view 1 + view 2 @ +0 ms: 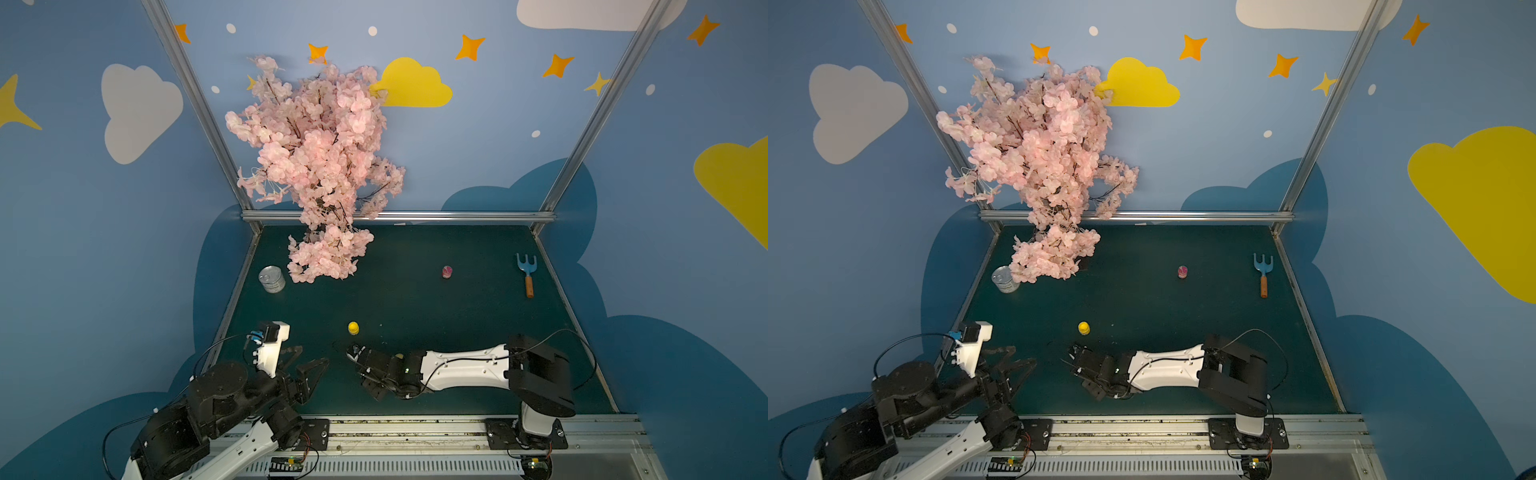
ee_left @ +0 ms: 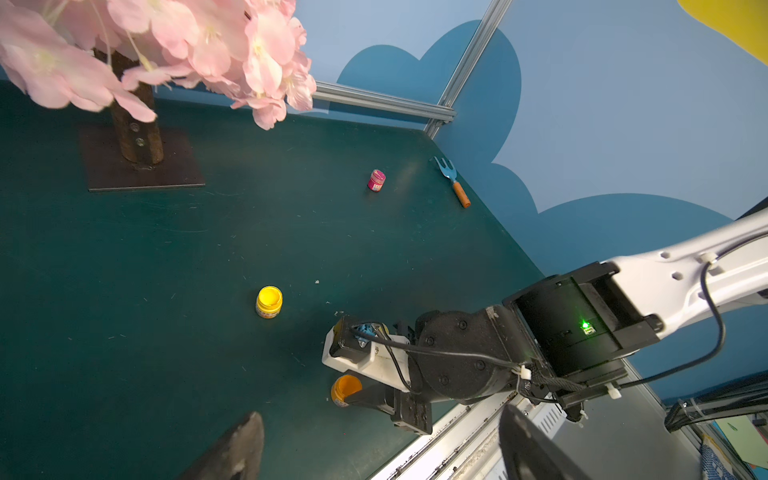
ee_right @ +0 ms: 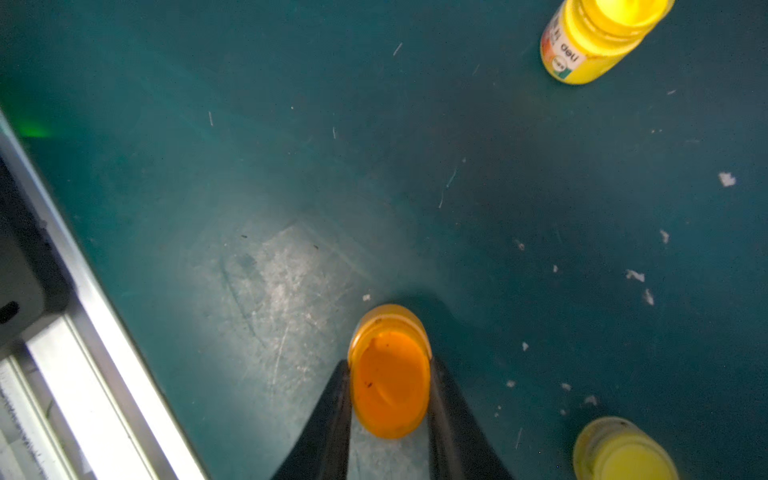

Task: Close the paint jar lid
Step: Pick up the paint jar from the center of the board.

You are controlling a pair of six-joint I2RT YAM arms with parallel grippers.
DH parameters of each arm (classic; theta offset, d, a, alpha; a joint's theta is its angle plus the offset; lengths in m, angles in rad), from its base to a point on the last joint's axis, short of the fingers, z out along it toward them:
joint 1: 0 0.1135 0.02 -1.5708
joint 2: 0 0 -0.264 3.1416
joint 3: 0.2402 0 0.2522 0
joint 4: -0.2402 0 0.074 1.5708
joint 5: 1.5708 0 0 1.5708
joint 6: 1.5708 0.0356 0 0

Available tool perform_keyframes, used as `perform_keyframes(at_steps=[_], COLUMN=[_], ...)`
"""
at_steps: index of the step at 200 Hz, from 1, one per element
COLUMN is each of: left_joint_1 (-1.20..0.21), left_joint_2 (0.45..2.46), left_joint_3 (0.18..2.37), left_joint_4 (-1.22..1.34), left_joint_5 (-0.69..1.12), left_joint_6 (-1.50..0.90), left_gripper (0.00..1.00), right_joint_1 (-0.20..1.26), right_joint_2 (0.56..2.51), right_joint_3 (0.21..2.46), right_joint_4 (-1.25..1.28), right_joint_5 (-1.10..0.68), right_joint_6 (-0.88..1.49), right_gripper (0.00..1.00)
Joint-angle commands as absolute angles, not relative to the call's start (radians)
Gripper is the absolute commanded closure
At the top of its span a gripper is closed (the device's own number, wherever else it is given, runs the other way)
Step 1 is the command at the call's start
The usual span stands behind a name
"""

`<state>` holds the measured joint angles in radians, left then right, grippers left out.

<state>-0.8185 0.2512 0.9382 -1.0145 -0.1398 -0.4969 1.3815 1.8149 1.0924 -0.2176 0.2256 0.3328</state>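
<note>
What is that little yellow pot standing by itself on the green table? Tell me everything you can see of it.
The yellow paint jar is small and round, plastic by its look, standing upright on the dark green table. A printed label wraps its body. Its ridged neck is bare and its top is bright yellow, so it seems open. Nothing but the table touches it.

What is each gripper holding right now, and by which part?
The right gripper pinches the small orange piece, jar or lid unclear, by its opposite sides. The left gripper is open, empty.
</note>
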Motion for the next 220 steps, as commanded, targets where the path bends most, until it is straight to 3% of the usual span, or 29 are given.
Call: perform_keyframes(at_steps=[1,50,81,121,174,200,220], left_joint_1=[-0.818,-0.817,-0.817,-0.817,-0.85,-0.859,-0.862], left_joint_2=[0.239,0.245,0.261,0.448,0.754,0.814,0.853], left_joint_3=[0.9,0.758,0.575,0.365,0.165,0.228,0.228], left_joint_4=[-0.936,-0.708,-0.391,0.103,0.677,0.602,0.622], left_joint_5=[-0.108,-0.118,-0.102,-0.027,0.124,0.216,0.227], left_joint_6=[-0.472,-0.381,-0.401,-0.383,0.027,0.172,0.258], left_gripper=[0.11,0.11,0.11,0.12,0.17,0.27,0.27], right_joint_1=[1.362,1.299,1.225,1.134,1.112,1.112,1.113], right_joint_2=[1.749,1.556,1.381,1.204,1.081,1.1,1.112], right_joint_3=[1.067,1.046,1.013,0.99,0.962,0.983,0.989], right_joint_4=[-0.259,-0.453,-0.563,-0.644,-0.584,-0.595,-0.569], right_joint_5=[0.252,0.277,0.238,0.248,0.19,0.144,0.103], right_joint_6=[0.333,0.324,0.307,0.289,0.233,0.234,0.241], right_gripper=[0.72,0.73,0.73,0.74,0.73,0.73,0.73])
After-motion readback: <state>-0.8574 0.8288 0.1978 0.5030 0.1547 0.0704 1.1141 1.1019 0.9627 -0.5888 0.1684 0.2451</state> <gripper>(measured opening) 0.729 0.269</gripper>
